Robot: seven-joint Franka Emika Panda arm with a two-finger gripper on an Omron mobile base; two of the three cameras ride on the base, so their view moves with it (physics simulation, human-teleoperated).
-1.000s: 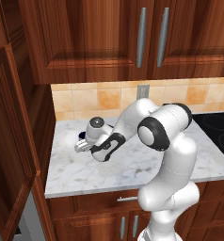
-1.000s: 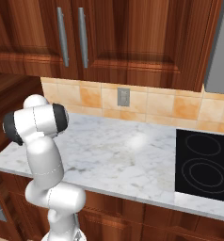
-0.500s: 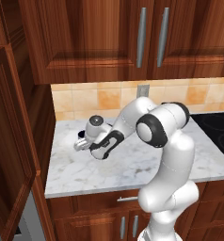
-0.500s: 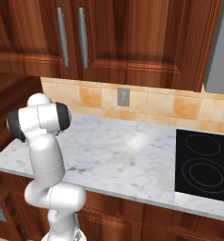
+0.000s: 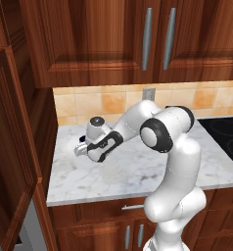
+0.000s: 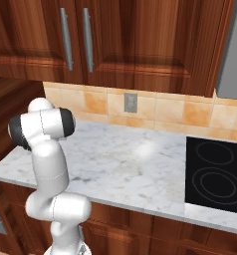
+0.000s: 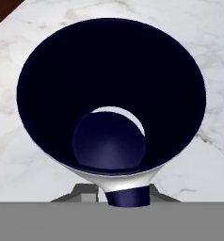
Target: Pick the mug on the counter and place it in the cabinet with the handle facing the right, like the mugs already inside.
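Here, at the far left of the left base view, the cabinet (image 5: 13, 147) stands with its panelled door running down the left edge of the frame. Just right of it the counter (image 5: 123, 169) spreads across the middle, white marble with grey veins. Over the left part of the counter, left of centre in the frame, the gripper (image 5: 81, 149) reaches out sideways from the arm's white wrist, and a small dark shape shows at its tip; this view is too small to tell what that shape is. Further right the arm's elbow bulges at centre right, with upper cabinets and their silver bar handles (image 5: 147, 38) above and a black cooktop (image 5: 226, 139) at the right edge.

In the right base view the arm rises at the lower left, the counter (image 6: 125, 164) runs across the middle, a wall outlet (image 6: 131, 102) sits in the tiled backsplash at centre, and the cooktop (image 6: 217, 174) lies at the right.

In the hand view the mug (image 7: 109, 99) looms very close, its dark navy inside open toward the camera, with marble around it. Its handle (image 7: 129, 197) shows at bottom centre. Whether the jaws are spread or pinching the mug, I cannot tell.
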